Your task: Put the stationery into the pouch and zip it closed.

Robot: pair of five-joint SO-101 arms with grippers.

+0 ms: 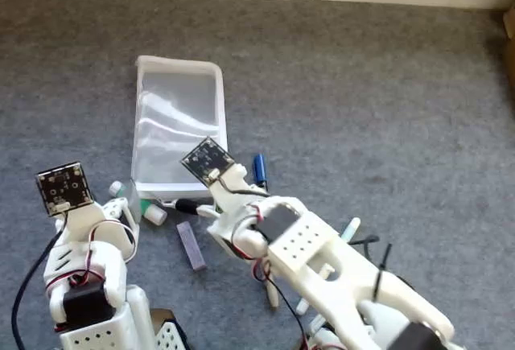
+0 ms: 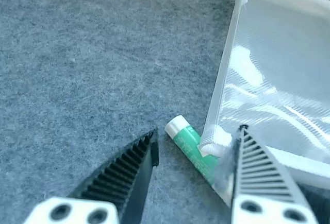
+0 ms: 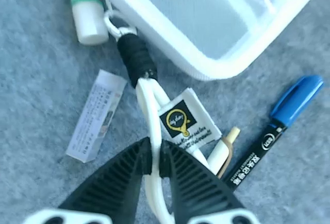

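Observation:
A translucent white pouch (image 1: 179, 117) lies flat on the grey carpet. At its near end a white pull cord (image 3: 149, 98) with a black wrap and a label tag hangs from the zipper. My right gripper (image 3: 155, 154) is shut on this cord, just off the pouch's near edge (image 1: 211, 203). My left gripper (image 2: 198, 131) stands open over the pouch's near left corner (image 2: 216, 139). A green glue stick (image 2: 192, 147) with white ends lies between its fingers. One fingertip (image 2: 247, 147) is above the pouch corner.
A blue-capped marker (image 3: 281, 121) lies right of the cord, a small beige piece (image 3: 226, 151) beside it. A pale boxed eraser (image 3: 96, 116) rests on the carpet nearer the arms (image 1: 191, 245). Open carpet stretches to the right and behind the pouch.

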